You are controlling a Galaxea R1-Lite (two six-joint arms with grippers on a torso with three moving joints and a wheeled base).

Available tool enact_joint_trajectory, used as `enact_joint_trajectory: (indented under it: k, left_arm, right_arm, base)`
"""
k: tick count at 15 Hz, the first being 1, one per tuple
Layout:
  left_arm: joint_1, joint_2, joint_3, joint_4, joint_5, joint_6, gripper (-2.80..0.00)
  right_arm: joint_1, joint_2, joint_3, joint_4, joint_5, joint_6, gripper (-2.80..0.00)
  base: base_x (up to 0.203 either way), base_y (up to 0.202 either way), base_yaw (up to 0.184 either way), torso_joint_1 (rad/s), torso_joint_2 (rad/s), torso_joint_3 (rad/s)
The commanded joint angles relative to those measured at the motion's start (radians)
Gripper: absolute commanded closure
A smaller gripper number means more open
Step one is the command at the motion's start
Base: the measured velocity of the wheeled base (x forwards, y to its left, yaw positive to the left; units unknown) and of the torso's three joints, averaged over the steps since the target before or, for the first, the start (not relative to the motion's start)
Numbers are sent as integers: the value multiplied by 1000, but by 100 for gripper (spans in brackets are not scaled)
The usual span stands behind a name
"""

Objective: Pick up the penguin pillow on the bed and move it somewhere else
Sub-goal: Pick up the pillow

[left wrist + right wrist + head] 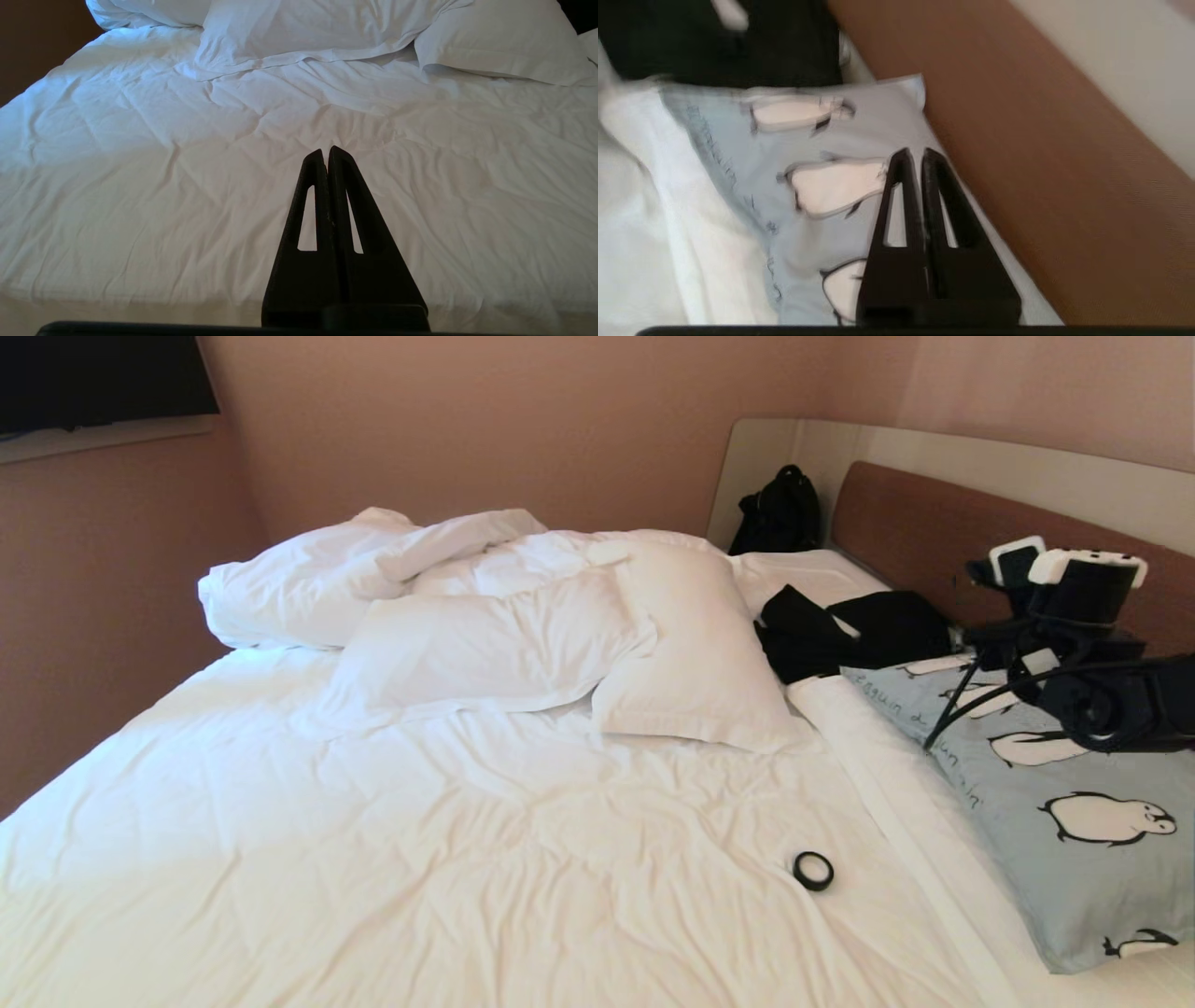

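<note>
Wall (112, 588): pink, at far left, with the dark lower edge of a TV screen (93, 378) at the top corner.

Bed (373, 859): white sheet, creased, filling most of the head view.

Left gripper (325, 151): seen only in the left wrist view, low over the bare sheet near the foot edge; fingers pressed together, holding nothing.

Duvet (308, 569): white, bunched in a heap at the far left side of the bed.

Flat pillow (485, 649): white, lying against the duvet heap.

Plump pillow (695, 653): white, overlapping the flat pillow's right end, angled toward the head of the bed.

Tape ring (813, 870): small, black, lying alone on the sheet, near the front, apart from all pillows.

Bag (780, 513): black, in the far corner against the cream surround (1027, 467).

Black clothes (850, 630): crumpled on the bed right of the plump pillow, touching the far end of the penguin pillow.

Penguin pillow (1074, 840): pale blue, black-and-white penguins in a row, lettering along one side; lies flat at the right side of the bed, lengthwise beside the headboard (924, 523), on a white pillow or sheet fold beneath it.

Right gripper (915, 156): over the far half of the penguin pillow, close to the headboard side; fingers drawn together with a thin gap at the tips, nothing between them. Whether the tips touch the fabric cannot be told. In the head view its arm (1074, 644) covers the pillow's far end.
</note>
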Motion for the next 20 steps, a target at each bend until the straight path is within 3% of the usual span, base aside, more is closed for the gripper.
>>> enact_joint_trajectory:
  k: [1, 4, 12, 16, 20]
  left_arm:
    - [0, 0, 2, 0, 1, -1, 0]
    - [0, 0, 2, 0, 1, -1, 0]
    - [0, 0, 2, 0, 1, -1, 0]
    - [0, 0, 2, 0, 1, -1, 0]
    - [0, 0, 2, 0, 1, -1, 0]
  right_arm:
    - [-15, -164, 32, 14, -3, 119, 0]
    - [-34, -359, 130, 49, -4, 194, 0]
    - [-48, -922, 492, 108, -1, 249, 0]
    - [-45, -1239, 546, 324, 34, 252, 0]
    - [-23, -1514, 550, 651, 162, 304, 0]
  base:
    - [0, 0, 0, 0, 0, 0]
    - [0, 0, 0, 0, 0, 0]
    - [0, 0, 0, 0, 0, 0]
    - [0, 0, 0, 0, 0, 0]
    - [0, 0, 0, 0, 0, 0]
